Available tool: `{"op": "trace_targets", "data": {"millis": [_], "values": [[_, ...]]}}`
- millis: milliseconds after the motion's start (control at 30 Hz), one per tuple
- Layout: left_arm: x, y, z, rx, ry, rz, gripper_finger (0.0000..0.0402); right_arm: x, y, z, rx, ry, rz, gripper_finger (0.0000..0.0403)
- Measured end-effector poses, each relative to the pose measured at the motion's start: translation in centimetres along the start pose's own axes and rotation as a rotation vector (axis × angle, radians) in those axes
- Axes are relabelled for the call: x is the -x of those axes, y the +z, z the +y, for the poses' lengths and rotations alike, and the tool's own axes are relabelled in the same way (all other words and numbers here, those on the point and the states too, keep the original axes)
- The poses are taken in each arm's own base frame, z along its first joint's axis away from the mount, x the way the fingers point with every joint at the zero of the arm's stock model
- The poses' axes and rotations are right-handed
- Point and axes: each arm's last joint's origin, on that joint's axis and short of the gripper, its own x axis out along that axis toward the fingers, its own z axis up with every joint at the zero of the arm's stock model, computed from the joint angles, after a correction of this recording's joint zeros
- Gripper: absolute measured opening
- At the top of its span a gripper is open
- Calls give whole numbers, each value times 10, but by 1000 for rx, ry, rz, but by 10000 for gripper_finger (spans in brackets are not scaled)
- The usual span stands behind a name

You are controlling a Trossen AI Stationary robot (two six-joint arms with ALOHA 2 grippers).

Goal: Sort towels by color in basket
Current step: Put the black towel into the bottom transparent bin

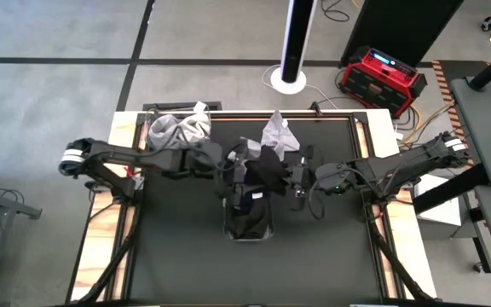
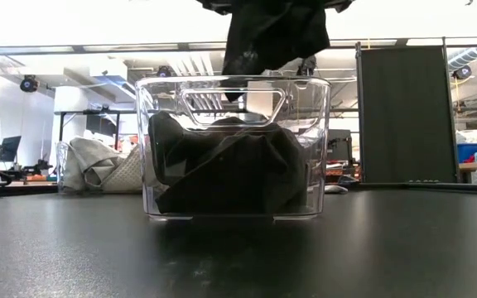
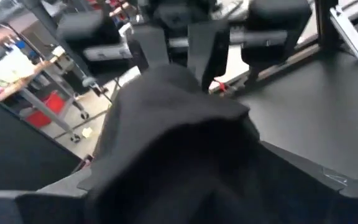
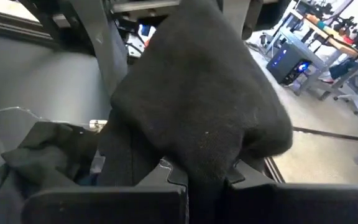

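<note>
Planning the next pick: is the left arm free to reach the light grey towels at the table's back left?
Probably not yet: the left gripper and right gripper both seem occupied with a black towel above the basket; the grey towels lie unobstructed.

Black towel [image 2: 273,37]: upper part cut off by the low view's top edge; its holder cannot be told there.
Left gripper [image 1: 231,165], right gripper [image 1: 290,176]: fingertips buried under the towel from above; finger state cannot be told.
Clear bin [image 2: 160,149]: contents a dark heap, number of cloths unreadable.
Left wrist view: blurred, cloth fills the foreground.
</note>
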Motion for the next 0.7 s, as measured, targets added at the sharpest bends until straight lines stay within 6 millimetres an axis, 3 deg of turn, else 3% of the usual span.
{"op": "trace_targets", "data": {"millis": [133,233,333,533,700], "values": [[-5,-4,-2,11,-5,12,286,0,1,0,7,-2,-7,12],[-8,-6,-3,46,-6,15,256,0,1,0,10,-2,-11,12],[-9,-6,-3,61,-5,12,199,0,1,0,12,-2,-12,13],[-9,-5,-4,104,-7,13,26,0,1,0,12,0,-12,13],[-9,-5,-7,183,-11,25,11,1,1,0,-10,3,-11,13]]}}
